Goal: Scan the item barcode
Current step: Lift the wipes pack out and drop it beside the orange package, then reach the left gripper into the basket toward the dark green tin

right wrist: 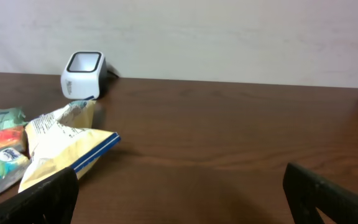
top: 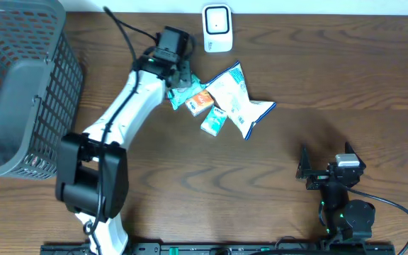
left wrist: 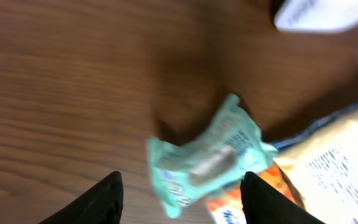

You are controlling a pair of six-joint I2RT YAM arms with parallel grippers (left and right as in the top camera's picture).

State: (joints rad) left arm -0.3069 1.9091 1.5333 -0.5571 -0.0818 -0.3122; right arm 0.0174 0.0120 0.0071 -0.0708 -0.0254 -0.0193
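Note:
A crumpled teal packet (left wrist: 204,158) lies blurred between the fingers of my left gripper (left wrist: 182,199), which is open with neither finger pressing on the packet. From overhead, the left gripper (top: 181,76) hovers over the left end of a pile: the teal packet (top: 181,100), an orange packet (top: 201,103), a small teal carton (top: 214,122) and a white and blue snack bag (top: 236,99). The white barcode scanner (top: 217,28) stands just behind the pile. No barcode is readable. My right gripper (right wrist: 179,199) is open over bare table.
A grey mesh basket (top: 20,85) fills the far left of the table. The right arm (top: 342,205) rests at the front right, its gripper (top: 309,170) well away from the pile. In the right wrist view the scanner (right wrist: 83,74) and snack bag (right wrist: 61,143) sit far left.

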